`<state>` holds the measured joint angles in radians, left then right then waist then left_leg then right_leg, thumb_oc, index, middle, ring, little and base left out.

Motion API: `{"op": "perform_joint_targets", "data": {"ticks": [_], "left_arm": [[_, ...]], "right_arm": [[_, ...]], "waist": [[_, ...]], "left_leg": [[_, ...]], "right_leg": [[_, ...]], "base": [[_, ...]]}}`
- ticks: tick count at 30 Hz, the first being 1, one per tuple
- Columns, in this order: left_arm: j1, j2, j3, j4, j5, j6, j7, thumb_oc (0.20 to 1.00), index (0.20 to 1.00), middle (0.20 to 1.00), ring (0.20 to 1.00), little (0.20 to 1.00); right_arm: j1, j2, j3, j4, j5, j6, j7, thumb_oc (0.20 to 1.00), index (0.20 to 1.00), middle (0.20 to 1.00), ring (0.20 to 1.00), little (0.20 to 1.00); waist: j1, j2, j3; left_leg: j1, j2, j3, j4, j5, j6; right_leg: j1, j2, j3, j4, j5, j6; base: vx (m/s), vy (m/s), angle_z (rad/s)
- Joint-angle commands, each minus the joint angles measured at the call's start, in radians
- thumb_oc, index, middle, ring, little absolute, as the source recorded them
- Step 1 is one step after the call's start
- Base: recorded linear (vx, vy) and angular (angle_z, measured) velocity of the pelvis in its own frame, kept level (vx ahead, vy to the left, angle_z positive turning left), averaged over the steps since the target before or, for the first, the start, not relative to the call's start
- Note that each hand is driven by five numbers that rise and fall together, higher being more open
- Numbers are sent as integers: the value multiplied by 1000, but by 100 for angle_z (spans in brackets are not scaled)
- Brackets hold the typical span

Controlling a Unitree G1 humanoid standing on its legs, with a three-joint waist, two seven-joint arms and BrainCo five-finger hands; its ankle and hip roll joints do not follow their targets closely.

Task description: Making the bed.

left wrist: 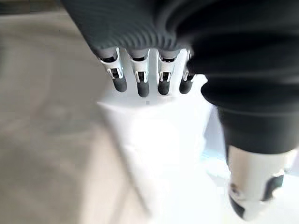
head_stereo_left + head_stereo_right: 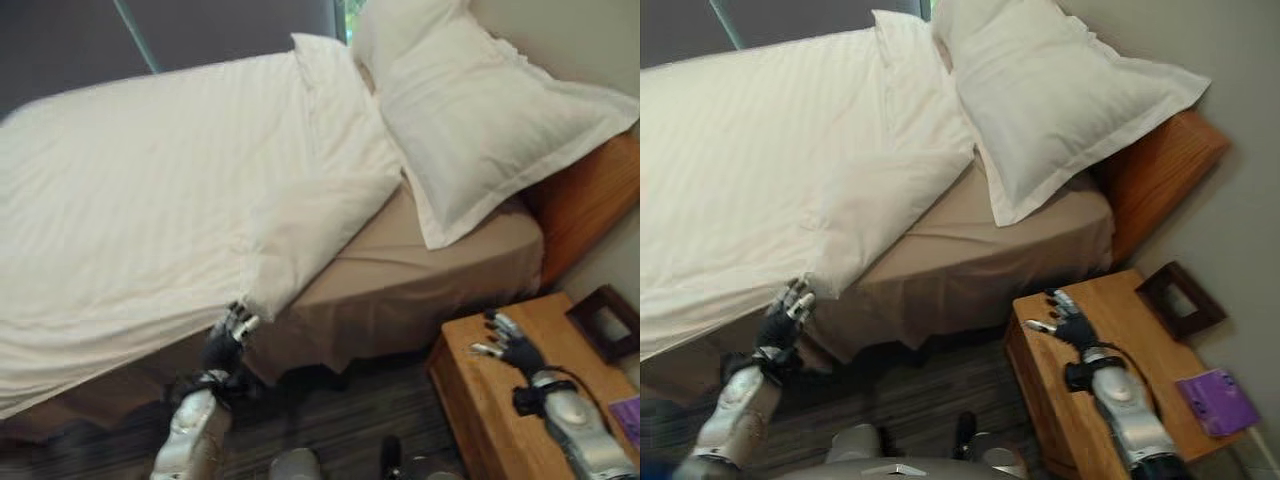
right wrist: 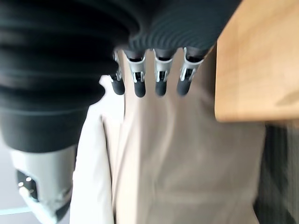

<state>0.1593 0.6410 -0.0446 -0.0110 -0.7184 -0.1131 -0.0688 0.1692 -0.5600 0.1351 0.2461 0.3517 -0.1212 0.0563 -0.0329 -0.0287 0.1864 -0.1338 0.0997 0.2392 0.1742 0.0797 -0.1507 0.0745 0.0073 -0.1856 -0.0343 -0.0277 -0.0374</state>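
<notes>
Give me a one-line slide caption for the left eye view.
Left hand reaches the white duvet's hanging corner; right hand hovers open over the wooden nightstand.

A white cloth duvet with faint woven stripes, soft and matt. A white cloth pillow, smooth with a flat stitched border. A tan cloth sheet, matt and lightly creased. A headboard and nightstand of warm, smooth wood with a slight sheen. A dark frame. A purple packet.
</notes>
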Motion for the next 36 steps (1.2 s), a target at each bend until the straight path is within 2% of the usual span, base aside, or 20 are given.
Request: {"op": "perform_joint_targets", "data": {"ticks": [1,2,3,5,8,11,12,13,14,15,17,18,19,20,22,27,32,36], "left_arm": [[-146,162,59,-164,0,-119,-167,1000,1000,1000,1000,1000],[-166,213,90,-202,-21,-131,-183,1000,1000,1000,1000,1000],[-185,275,107,-229,15,-141,-171,1000,1000,1000,1000,1000],[-226,313,93,-232,43,-152,-153,1000,1000,1000,1000,1000],[-324,402,28,-224,91,-136,-122,1000,1000,1000,1000,1000],[-448,518,-28,-171,260,-115,-72,1000,1000,1000,1000,1000],[-524,534,-70,-51,309,-100,-37,1000,1000,1000,1000,1000],[-536,533,-81,-45,310,-102,-36,1000,1000,1000,1000,1000],[-627,538,-112,96,430,-72,28,1000,1000,1000,1000,1000],[-643,537,-127,103,431,-74,29,1000,1000,1000,1000,1000],[-744,500,-164,236,526,-46,86,1000,1000,1000,1000,1000],[-829,493,-206,333,612,-24,116,1000,1000,1000,1000,1000],[-891,461,-223,426,619,-11,147,1000,1000,1000,1000,1000],[-990,443,-266,588,693,16,193,1000,1000,1000,1000,1000],[-1033,424,-283,646,704,20,210,1000,1000,1000,1000,1000],[-1196,392,-350,959,769,54,257,1000,1000,1000,1000,1000],[-1305,364,-412,1148,768,64,240,1000,1000,1000,1000,1000],[-1367,328,-404,1227,741,87,267,1000,1000,1000,1000,1000]], "right_arm": [[-1,-13,9,-27,-33,-65,72,1000,1000,1000,1000,1000],[3,-15,17,-15,-44,-70,83,1000,1000,1000,1000,1000],[12,-17,18,-10,-68,-67,89,1000,1000,1000,1000,1000],[39,-1,13,-19,-55,-71,103,1000,1000,1000,1000,1000],[82,33,21,-18,-25,-55,135,1000,1000,1000,1000,1000],[93,36,20,4,-45,-30,131,1000,1000,1000,1000,1000],[94,33,21,0,-28,-20,141,1000,1000,1000,1000,1000],[95,35,18,-1,-28,-19,141,1000,1000,1000,1000,1000],[105,33,15,-8,-22,-15,149,1000,1000,1000,1000,1000],[107,35,11,-8,-22,-15,149,1000,1000,1000,1000,1000],[115,44,3,-9,-13,-9,148,1000,1000,1000,1000,1000],[110,48,3,8,-12,-2,146,1000,1000,1000,1000,1000],[109,52,2,17,-11,0,145,1000,1000,1000,1000,1000],[115,46,13,28,-17,8,139,1000,1000,1000,1000,1000],[118,50,8,29,-13,11,140,1000,1000,1000,1000,1000],[118,39,36,54,1,13,137,1000,1000,1000,1000,1000],[83,25,75,44,32,6,139,1000,1000,1000,1000,1000],[46,17,101,40,72,-1,122,1000,1000,1000,1000,1000]], "waist": [[-18,33,0],[-20,38,-3],[-19,41,-20],[-31,46,-41],[-45,55,-59],[-46,61,-63],[-61,61,-63],[-58,61,-62],[-73,60,-62],[-69,59,-61],[-84,59,-59],[-92,61,-57],[-100,63,-53],[-124,68,-46],[-127,67,-45],[-160,80,-31],[-187,88,2],[-208,81,50]], "left_leg": [[82,-23,-90,-137,42,48],[107,-25,-96,-167,49,46],[134,-30,-101,-204,48,51],[168,-35,-89,-248,57,50],[179,-43,-78,-261,47,52],[188,-43,-72,-261,43,54],[193,-45,-69,-261,38,56],[193,-45,-69,-261,37,56],[193,-45,-62,-261,32,58],[193,-45,-62,-261,32,58],[189,-44,-51,-261,28,58],[184,-42,-43,-261,26,58],[180,-41,-37,-261,26,59],[171,-38,-24,-261,25,58],[168,-38,-19,-261,23,58],[146,-32,5,-261,23,54],[111,-26,26,-261,29,52],[52,-19,36,-261,43,50]], "right_leg": [[-11,-65,67,-32,69,147],[3,-59,64,-43,68,147],[10,-53,69,-49,66,147],[16,-51,65,-53,64,148],[9,-54,63,-53,63,154],[8,-58,58,-53,59,161],[6,-57,63,-53,61,163],[6,-57,63,-53,61,163],[2,-57,70,-53,63,166],[2,-57,70,-53,63,166],[-7,-58,76,-53,64,169],[-16,-57,80,-53,65,171],[-26,-57,85,-53,68,171],[-44,-57,93,-53,71,173],[-50,-57,96,-53,72,173],[-87,-57,113,-53,81,176],[-144,-54,137,-50,98,176],[-226,-51,156,-31,117,173]], "base": [[124,-25,-7],[161,-10,-24],[173,-9,-23],[159,13,-32],[65,27,-33],[43,3,-25],[33,-5,43],[39,-11,47],[19,-6,26],[22,-10,12],[-1,-5,3],[0,0,0],[-26,-7,-5],[-23,-3,-7],[-2,0,-13],[-4,3,-22],[-55,21,-18],[-109,5,-13]]}}
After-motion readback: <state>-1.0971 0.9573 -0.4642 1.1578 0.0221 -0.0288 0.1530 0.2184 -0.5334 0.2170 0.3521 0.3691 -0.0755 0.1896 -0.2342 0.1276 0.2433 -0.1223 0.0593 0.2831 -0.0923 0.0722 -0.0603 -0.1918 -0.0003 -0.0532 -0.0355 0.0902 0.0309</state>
